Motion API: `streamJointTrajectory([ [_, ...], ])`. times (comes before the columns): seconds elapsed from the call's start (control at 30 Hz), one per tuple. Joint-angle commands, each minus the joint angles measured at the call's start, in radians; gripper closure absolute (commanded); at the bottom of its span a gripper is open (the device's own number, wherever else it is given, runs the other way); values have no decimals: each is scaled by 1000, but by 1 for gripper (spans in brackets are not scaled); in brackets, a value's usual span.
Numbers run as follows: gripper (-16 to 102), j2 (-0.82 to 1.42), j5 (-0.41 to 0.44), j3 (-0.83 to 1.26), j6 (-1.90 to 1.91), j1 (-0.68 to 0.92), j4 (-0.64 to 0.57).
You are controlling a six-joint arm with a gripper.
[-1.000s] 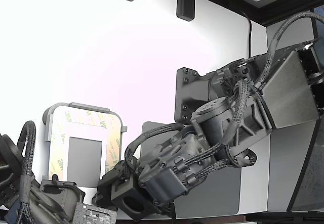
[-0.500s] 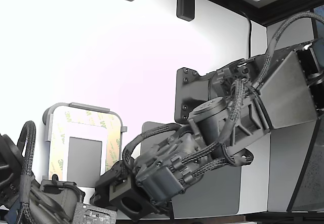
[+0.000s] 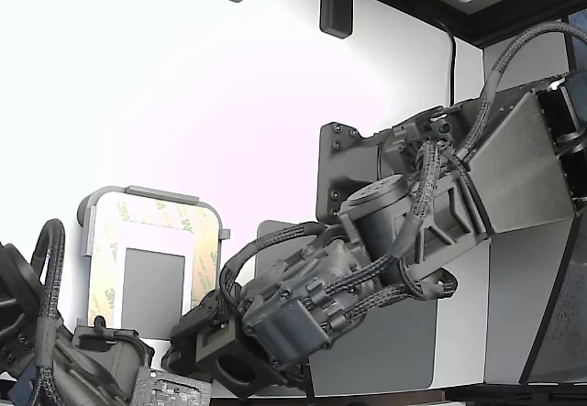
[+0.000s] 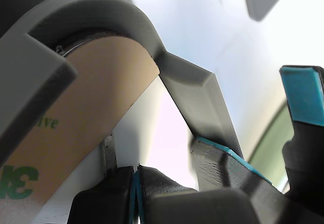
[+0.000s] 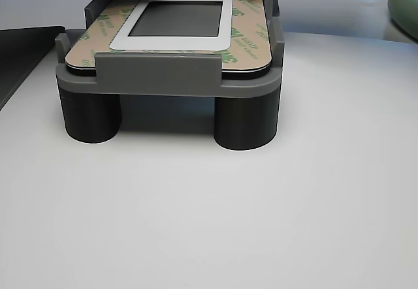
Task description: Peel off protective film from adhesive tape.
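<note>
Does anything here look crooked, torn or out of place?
Nothing stands out. The tan film lies flat round the white plate, which sits squarely in its grey holder. The gripper is at one corner, its jaws pressed together.

Tan protective film (image 5: 245, 38) carries green "3M" logos; the holder (image 5: 166, 74) is grey, the gripper (image 4: 136, 193) dark with blue pads (image 4: 304, 95).

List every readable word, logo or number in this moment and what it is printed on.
"3M": green logos repeated along the protective film bordering the plate; also seen in the exterior view.
"...ive": green partial word on the film in the wrist view, its start hidden.
Nothing else is readable.
</note>
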Motion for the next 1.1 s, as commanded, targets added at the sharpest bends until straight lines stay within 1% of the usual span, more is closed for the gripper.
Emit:
streamJointTrajectory([
  [0.0,96,28,0,-20,2,-15,0],
  [1.07,96,51,17,-15,38,11,20],
])
